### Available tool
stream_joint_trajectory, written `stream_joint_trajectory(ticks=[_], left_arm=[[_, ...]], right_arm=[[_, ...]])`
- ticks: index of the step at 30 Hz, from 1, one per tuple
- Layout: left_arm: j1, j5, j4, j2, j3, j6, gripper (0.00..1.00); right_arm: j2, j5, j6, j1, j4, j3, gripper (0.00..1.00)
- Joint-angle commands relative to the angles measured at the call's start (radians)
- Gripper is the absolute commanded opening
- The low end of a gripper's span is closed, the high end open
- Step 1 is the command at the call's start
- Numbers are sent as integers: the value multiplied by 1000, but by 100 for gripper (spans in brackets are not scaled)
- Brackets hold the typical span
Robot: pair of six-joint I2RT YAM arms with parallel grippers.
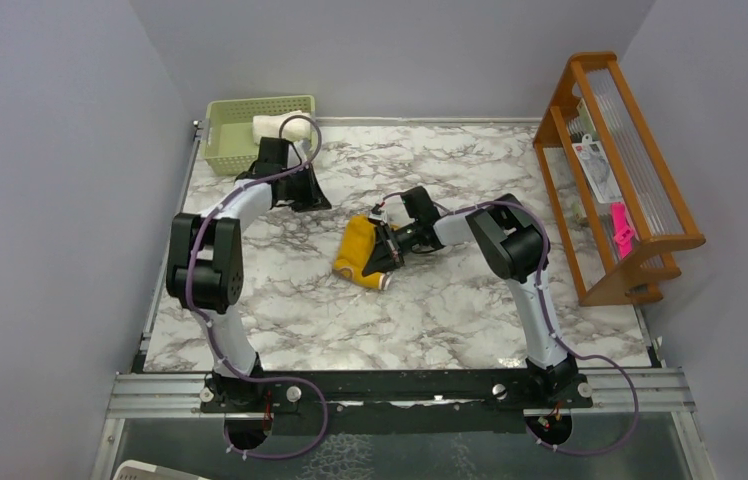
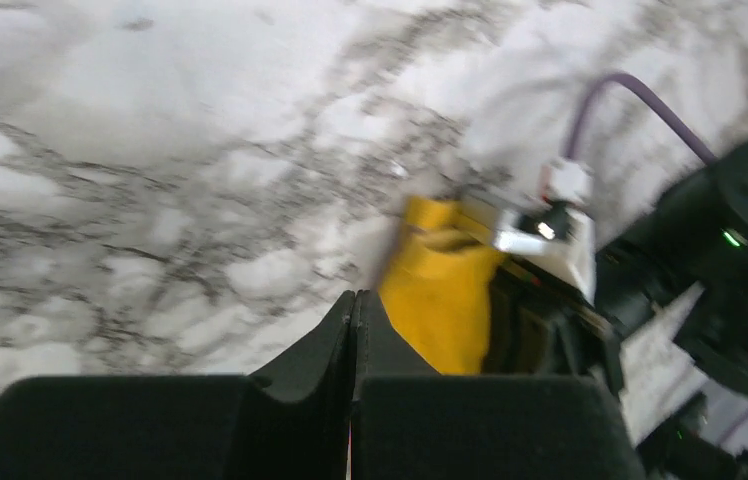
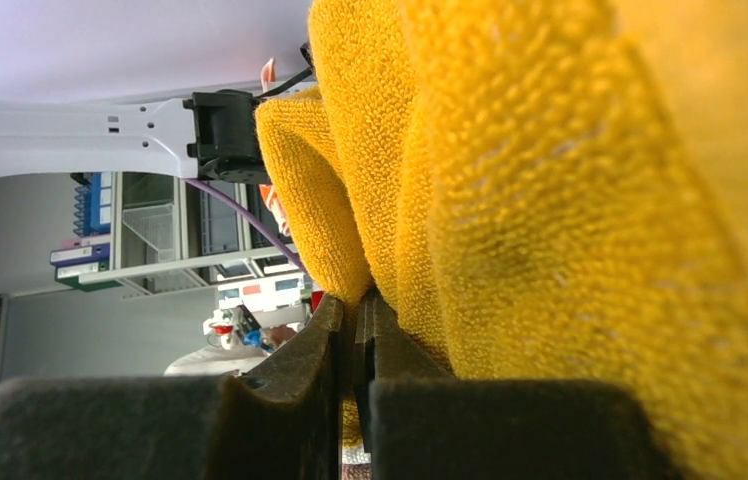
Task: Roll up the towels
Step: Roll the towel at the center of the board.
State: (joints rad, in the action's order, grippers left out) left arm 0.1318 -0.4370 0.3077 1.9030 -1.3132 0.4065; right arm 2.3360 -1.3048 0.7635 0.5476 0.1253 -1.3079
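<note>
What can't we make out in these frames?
- white towel in basket: top view, small, cable crosses it; rolled or not unclear.
- yellow towel: top view, right gripper covers one side; right wrist view too close for its shape.
- left wrist view: motion blur hides fine detail.

This is a robotics lab test cell. A marble-patterned tabletop [image 1: 450, 310] is boxed in by plain grey partition walls [image 1: 50, 200]. The left arm [image 1: 212, 255] and right arm [image 1: 510, 245] are bolted to a metal rail [image 1: 400, 392] and trail purple cables [image 2: 618, 79]. Beyond the cell, the right wrist view catches storage shelving [image 3: 150, 235].
</note>
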Motion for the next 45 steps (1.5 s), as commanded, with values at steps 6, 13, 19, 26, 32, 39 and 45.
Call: stream_joint_trajectory(ticks=[6,13,19,26,32,39,45], left_arm=[[97,-449,-208,-237,404,89,0],[104,-531,-543,-254,588,331,0],[103,-553,-564,-260,579,348,0],[101,-545,-245,-321,529,112,0],[96,-480,-177,-320,573,44,0],[92,-413,-250,-275,577,55,0],[83,-314,-263,-268,551,68,0]], right_arm=[[79,99,-5,-7,-172,-4,1],[84,110,30,-14,-149,12,1],[81,125,33,-24,-154,18,1],[80,130,28,-29,-164,21,1],[74,135,18,-30,-173,25,1],[62,136,9,-32,-184,28,1],[61,135,8,-34,-187,26,1]])
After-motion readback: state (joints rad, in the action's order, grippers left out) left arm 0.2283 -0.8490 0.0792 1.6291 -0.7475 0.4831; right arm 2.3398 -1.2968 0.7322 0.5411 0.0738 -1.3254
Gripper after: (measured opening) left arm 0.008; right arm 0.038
